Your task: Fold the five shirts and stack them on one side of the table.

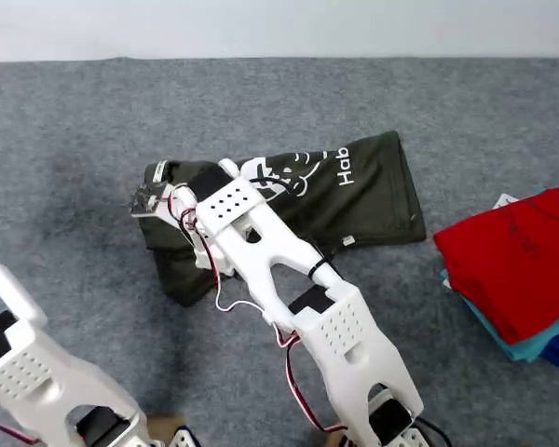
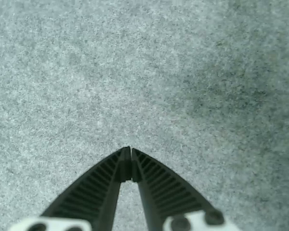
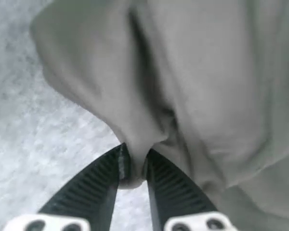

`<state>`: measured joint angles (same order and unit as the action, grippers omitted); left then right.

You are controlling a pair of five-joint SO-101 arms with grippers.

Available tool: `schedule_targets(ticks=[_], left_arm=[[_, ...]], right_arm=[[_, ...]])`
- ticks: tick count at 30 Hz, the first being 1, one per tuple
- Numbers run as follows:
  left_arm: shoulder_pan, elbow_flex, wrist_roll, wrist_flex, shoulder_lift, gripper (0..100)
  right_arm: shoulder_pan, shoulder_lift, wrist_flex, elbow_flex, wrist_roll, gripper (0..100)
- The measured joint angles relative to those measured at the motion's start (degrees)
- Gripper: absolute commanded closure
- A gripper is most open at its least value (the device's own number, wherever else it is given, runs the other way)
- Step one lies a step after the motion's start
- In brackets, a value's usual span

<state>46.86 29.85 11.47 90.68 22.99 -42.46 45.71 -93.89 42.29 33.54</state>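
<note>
Both jaws are closed: the right gripper (image 3: 134, 161) pinches a fold of the shirt (image 3: 207, 72). The left gripper (image 2: 130, 153) is empty above bare table (image 2: 135, 57).

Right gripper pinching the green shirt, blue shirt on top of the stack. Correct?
Not quite: the high view shows a red shirt on top of the stack. The right gripper does pinch the green shirt.
</note>
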Motion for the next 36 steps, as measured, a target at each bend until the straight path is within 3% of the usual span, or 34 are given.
schedule_targets(ticks=[13, 20, 36], left_arm=[[0.0, 0.0, 0.0, 0.0, 0.0, 99], [0.0, 0.0, 0.0, 0.0, 0.0, 99], [-0.62, -4.92, 0.0, -1.32, 0.0, 99]], right_arm=[[5.71, 2.64, 7.82, 10.73, 0.0, 98.0], [6.95, 8.7, 7.65, 22.07, -4.57, 81.8], [12.13, 18.64, 11.08, 29.27, -10.37, 81.3]])
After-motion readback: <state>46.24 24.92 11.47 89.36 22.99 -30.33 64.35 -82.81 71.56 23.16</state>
